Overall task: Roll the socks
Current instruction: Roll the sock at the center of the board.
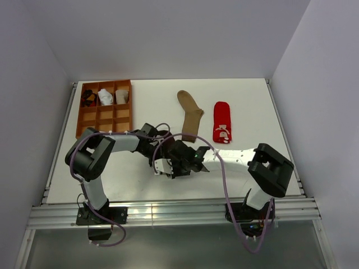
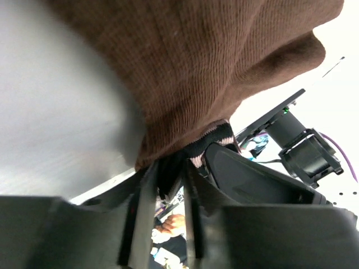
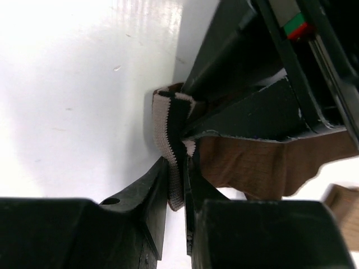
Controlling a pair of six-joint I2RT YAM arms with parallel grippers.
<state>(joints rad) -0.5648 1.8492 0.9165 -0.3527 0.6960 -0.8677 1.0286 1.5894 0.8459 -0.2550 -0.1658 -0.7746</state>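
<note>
R gripper [image 3: 178,171] clamped on striped cuff [image 3: 171,140] of dark brown sock [image 3: 252,162], mid-frame, L gripper [image 2: 168,179] slightly apart round same cuff, tan sock [image 1: 192,115] & red sock [image 1: 222,122] flat, upper centre

The brown sock [image 2: 213,61] above the left pincer [image 2: 168,174] is fine-ribbed knit cloth, soft and matt. Its striped cuff [image 3: 171,140], in the right pincer [image 3: 179,174], is a coarser rib. Both pincers are matt black plastic. The desk [image 3: 73,84] beside them is smooth, white and faintly glossy.
</note>
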